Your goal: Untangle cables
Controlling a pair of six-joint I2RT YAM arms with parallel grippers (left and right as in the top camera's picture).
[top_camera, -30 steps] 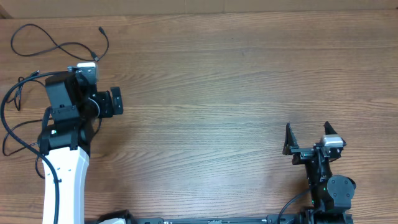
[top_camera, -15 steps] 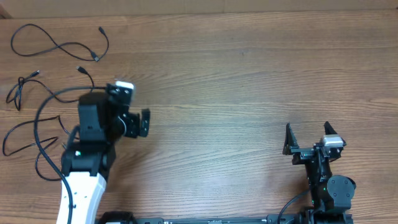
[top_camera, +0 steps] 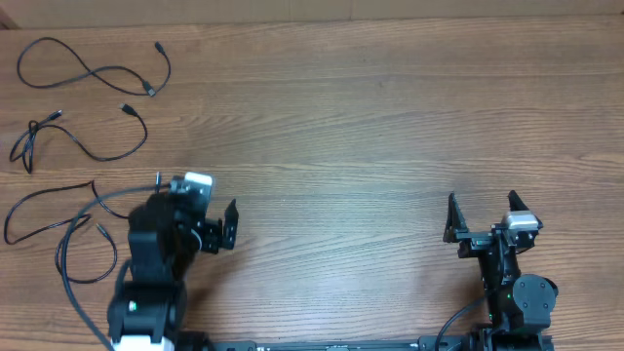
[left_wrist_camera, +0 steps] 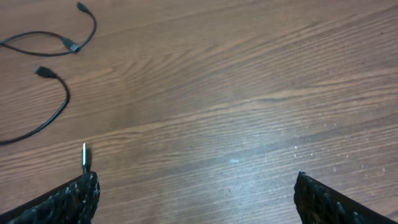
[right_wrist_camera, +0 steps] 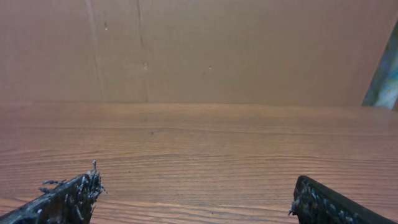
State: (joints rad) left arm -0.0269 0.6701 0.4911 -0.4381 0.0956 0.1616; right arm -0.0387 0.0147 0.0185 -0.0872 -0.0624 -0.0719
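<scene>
Three thin black cables lie apart at the table's left. One (top_camera: 93, 66) loops at the far corner, a second (top_camera: 93, 146) curves below it, and a third (top_camera: 34, 205) lies by the left edge, partly under the arm's thicker cord. My left gripper (top_camera: 226, 226) hangs open to their right, nearer the front edge, holding nothing. In the left wrist view it (left_wrist_camera: 196, 196) faces bare wood, with two cables (left_wrist_camera: 62, 46) (left_wrist_camera: 56, 112) at the upper left and a small metal plug tip (left_wrist_camera: 84, 155) by the left finger. My right gripper (top_camera: 483, 210) (right_wrist_camera: 196, 196) stands open and empty at the front right.
The left arm's thick black cord (top_camera: 66, 268) loops over the table near the third cable. A brown wall (right_wrist_camera: 199, 50) rises behind the table's far edge.
My left arm has drawn back from the cables towards the front edge and a little right, uncovering the second cable. The right arm has not moved.
</scene>
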